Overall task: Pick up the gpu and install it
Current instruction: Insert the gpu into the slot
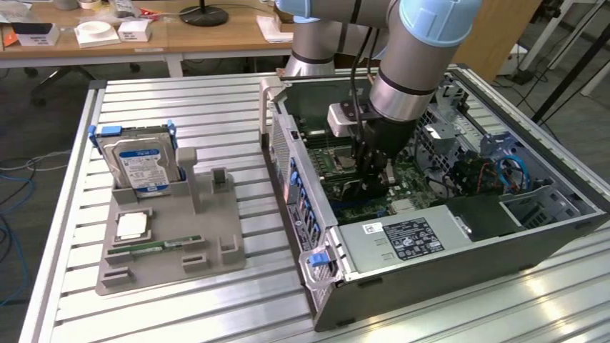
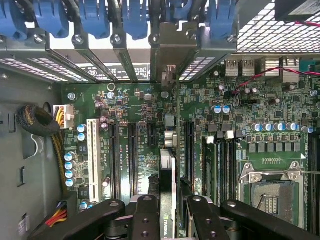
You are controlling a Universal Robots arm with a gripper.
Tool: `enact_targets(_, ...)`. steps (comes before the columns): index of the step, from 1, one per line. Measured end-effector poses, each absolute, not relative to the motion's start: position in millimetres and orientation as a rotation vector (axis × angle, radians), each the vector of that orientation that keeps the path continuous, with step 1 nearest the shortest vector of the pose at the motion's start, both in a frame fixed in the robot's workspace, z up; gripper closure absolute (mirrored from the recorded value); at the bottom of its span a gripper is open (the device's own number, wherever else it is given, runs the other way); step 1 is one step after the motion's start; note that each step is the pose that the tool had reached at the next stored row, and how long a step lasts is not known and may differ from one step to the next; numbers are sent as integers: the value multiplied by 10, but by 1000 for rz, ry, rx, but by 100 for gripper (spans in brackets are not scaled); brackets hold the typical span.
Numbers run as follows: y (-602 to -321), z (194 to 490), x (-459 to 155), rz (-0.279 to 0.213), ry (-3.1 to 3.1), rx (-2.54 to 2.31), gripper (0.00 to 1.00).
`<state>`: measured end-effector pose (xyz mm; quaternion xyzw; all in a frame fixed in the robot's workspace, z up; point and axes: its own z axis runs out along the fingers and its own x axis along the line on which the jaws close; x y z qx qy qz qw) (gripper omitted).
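Observation:
My gripper (image 1: 375, 171) reaches down into the open computer case (image 1: 296, 214), over the green motherboard (image 1: 336, 161). It is shut on the gpu (image 2: 168, 170), a slim dark card seen edge-on between the black fingers (image 2: 146, 215). The card stands upright over the motherboard's (image 2: 145, 100) expansion slots. Its silver bracket (image 2: 172, 45) lies against the row of rear slot openings with blue clips. In the exterior view the gpu (image 1: 361, 189) shows as a dark shape just below the fingers. Whether its edge sits in a slot is hidden.
On the exterior view's left a grey tray (image 1: 171, 264) holds a hard drive (image 1: 141, 164), a processor (image 1: 131, 226) and a green memory stick (image 1: 153, 248). The power supply (image 1: 405, 236) fills the case's near end. The empty CPU socket (image 2: 272, 195) lies beside the card.

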<state>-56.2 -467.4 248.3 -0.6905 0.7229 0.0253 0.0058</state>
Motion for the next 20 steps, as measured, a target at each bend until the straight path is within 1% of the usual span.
enact_targets(20,-4662,2460,-564,79,2262,-2162,74)
